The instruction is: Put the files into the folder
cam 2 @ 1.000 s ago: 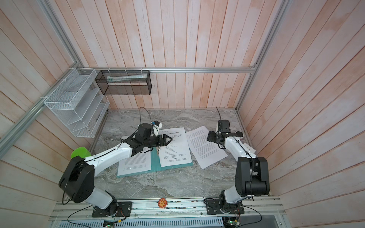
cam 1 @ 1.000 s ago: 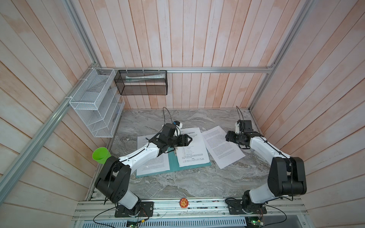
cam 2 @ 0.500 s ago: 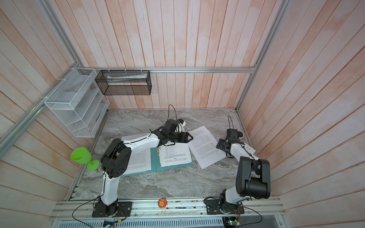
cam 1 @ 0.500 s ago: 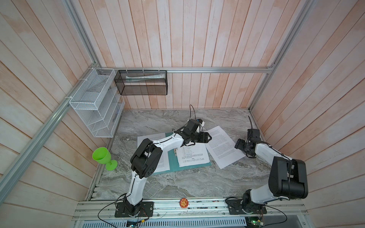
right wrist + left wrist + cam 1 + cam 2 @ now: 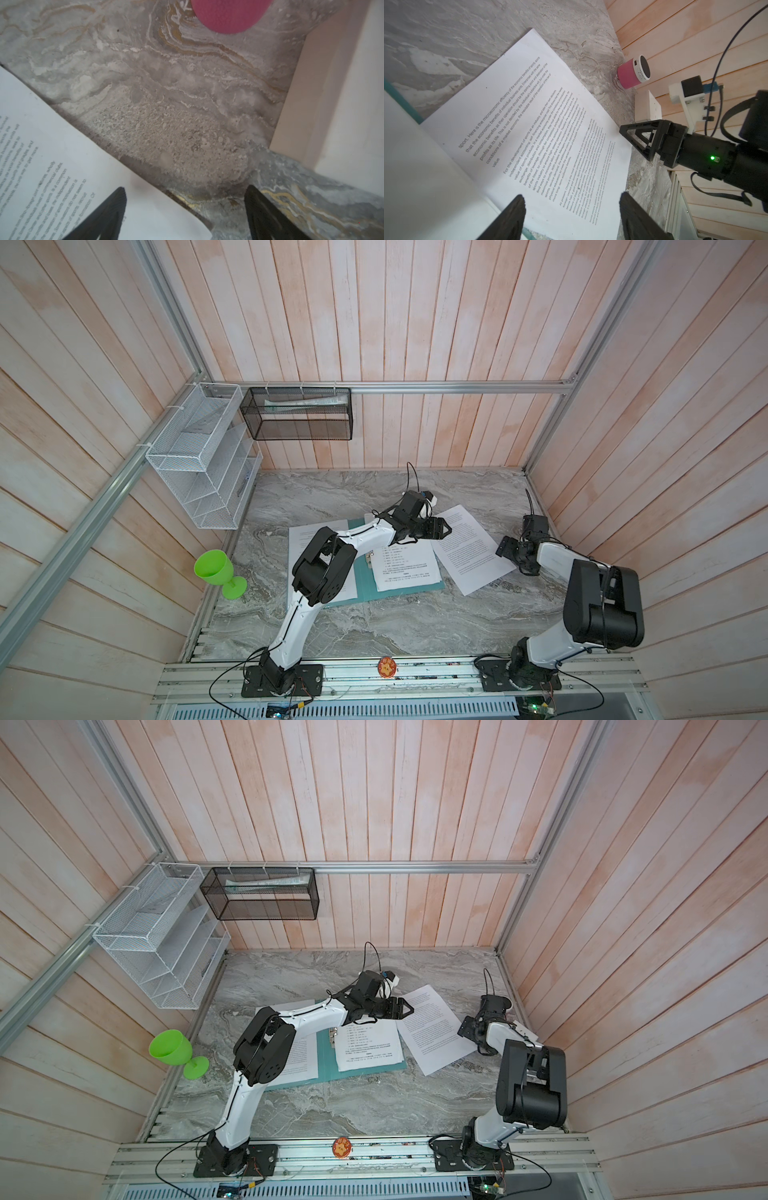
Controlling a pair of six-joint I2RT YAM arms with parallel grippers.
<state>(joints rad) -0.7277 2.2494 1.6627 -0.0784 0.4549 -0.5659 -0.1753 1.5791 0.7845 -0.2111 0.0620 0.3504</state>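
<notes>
grey marbled surface (image 5: 374,626) floors a pale plank-walled cell and is bare along its near edge. just beyond, the thin teal plastic folder (image 5: 365,587) lies opened flat, probably so pages can be laid straight onto it. a stack of white printed paper sheets (image 5: 405,568) rests on its right cover, and a single white sheet (image 5: 297,547) on its left. a loose white printed sheet (image 5: 469,547) lies skewed on the marble just right of the folder, touching the stack; i judge it the file not yet inside.

the left arm reaches low across the folder with its elbow raised. the left pincer (image 5: 444,527) is spread and empty above that sheet's inner far corner. the right arm is folded back beside the wall. the right pincer (image 5: 502,549) is also spread, straddling the sheet's outer edge, seemingly ready to lift or nudge it. farthest back, a black wire-mesh basket (image 5: 297,414) hangs on the wall.
</notes>
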